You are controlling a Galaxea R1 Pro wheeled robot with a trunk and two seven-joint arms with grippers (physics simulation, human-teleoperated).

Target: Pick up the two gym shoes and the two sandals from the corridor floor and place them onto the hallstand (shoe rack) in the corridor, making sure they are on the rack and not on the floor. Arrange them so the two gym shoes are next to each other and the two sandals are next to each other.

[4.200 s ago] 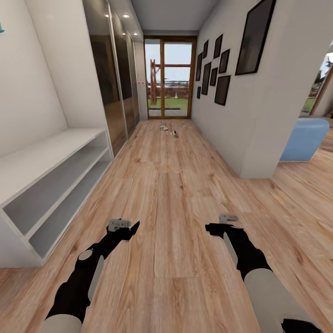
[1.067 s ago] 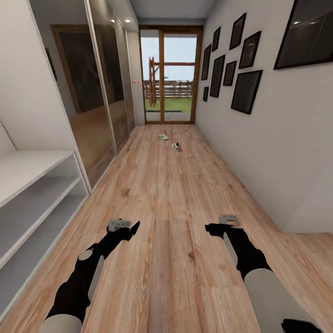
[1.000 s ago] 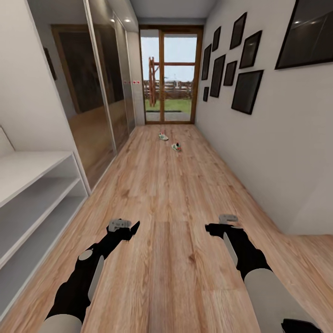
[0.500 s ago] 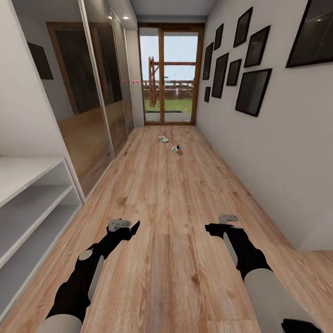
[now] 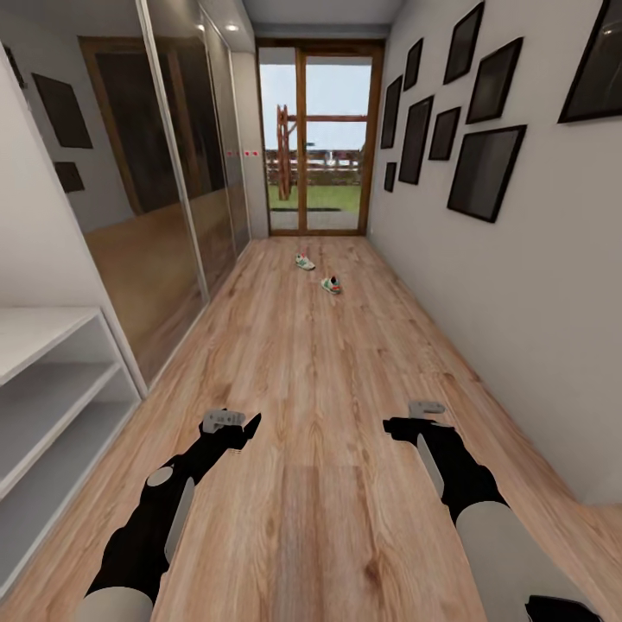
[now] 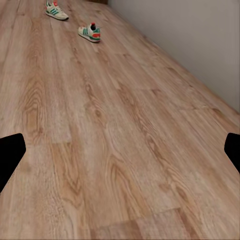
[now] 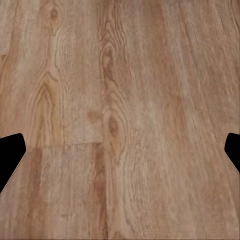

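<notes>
- Two white lace-up gym shoes with green side stripes and red-orange accents lie far down the light brown wood-plank corridor floor (image 5: 320, 380), near the glass door with its wooden frame (image 5: 315, 138).
- The farther gym shoe (image 5: 304, 261) sits a little to the left; the nearer gym shoe (image 5: 332, 284) sits a little to the right. They are near each other but apart, not touching.
- The left wrist view also catches both, the nearer one (image 6: 90, 32) and the farther one (image 6: 56, 10), with bare planks between them and the camera.
- The light grey shoe rack (image 5: 52, 406) stands at the near left against the wall, its two open compartments and flat top holding nothing I can see.
- Beyond it, the tall mirrored wardrobe (image 5: 164, 199) runs along the left wall; black picture frames (image 5: 484, 168) hang on the right wall.
- The black left gripper (image 5: 250, 426) hovers over the near floor, its fingers (image 6: 11, 155) spread wide apart and holding nothing.
- The black right gripper (image 5: 390, 427) hangs level with it, well apart to the right, its fingers (image 7: 11, 155) likewise parted wide over bare planks, holding nothing.
</notes>
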